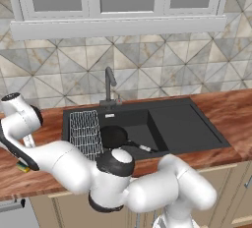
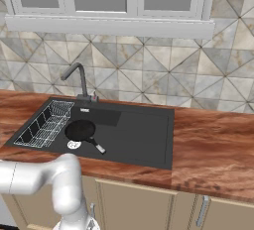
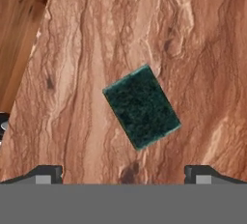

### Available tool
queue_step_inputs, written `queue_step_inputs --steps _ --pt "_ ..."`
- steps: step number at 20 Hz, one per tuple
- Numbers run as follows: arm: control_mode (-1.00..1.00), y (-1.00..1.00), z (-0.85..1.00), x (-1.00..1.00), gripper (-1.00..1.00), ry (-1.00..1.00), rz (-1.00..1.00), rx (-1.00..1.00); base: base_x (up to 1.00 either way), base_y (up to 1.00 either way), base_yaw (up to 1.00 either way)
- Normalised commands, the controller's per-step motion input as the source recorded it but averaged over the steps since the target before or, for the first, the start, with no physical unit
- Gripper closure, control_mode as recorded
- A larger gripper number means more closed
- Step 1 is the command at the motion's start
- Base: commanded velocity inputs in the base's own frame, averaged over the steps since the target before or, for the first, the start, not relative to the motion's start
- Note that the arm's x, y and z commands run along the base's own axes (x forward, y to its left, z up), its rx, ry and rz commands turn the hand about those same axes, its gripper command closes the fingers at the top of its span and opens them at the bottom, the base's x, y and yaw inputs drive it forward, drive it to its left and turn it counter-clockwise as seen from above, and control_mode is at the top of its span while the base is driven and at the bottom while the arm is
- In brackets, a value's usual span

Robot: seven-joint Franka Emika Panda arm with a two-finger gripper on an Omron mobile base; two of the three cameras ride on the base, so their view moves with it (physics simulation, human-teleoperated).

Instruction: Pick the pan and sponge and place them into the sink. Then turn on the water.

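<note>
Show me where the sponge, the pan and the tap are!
sponge [image 3: 142, 106]: hand view, middle of its green scouring top.
pan [image 2: 80, 130]: right base view, middle of its round black bowl, in the sink.
tap [image 2: 81, 81]: right base view, its upright dark grey stem.

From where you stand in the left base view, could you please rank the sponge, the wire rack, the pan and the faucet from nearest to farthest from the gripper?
1. Sponge: on the counter at far left, right under the open gripper.
2. Wire rack: left end of the sink.
3. Pan: in the basin, just right of the rack.
4. Faucet: behind the sink, by the wall.
</note>
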Motion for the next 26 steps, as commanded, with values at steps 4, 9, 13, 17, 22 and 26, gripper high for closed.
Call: queue_step_inputs --steps 4,9,13,17,22,26 --pt "-1.00 0.22 -0.15 0.11 -1.00 0.03 0.08 -0.07 0.00 0.00 0.00" --pt "-1.00 0.12 -0.10 0.09 -1.00 0.06 0.14 -0.06 0.00 0.00 0.00" --pt "-1.00 0.12 -0.05 0.08 -1.00 0.06 0.15 -0.03 0.00 0.00 0.00" --pt "-1.00 0.11 -0.05 0.09 -1.00 0.04 0.13 -0.02 0.00 0.00 0.00" --pt "-1.00 0.10 -0.07 0.04 -1.00 0.05 0.11 -0.02 0.00 0.00 0.00" --pt "-1.00 0.04 -0.08 0.01 -1.00 0.02 0.12 -0.01 0.00 0.00 0.00"
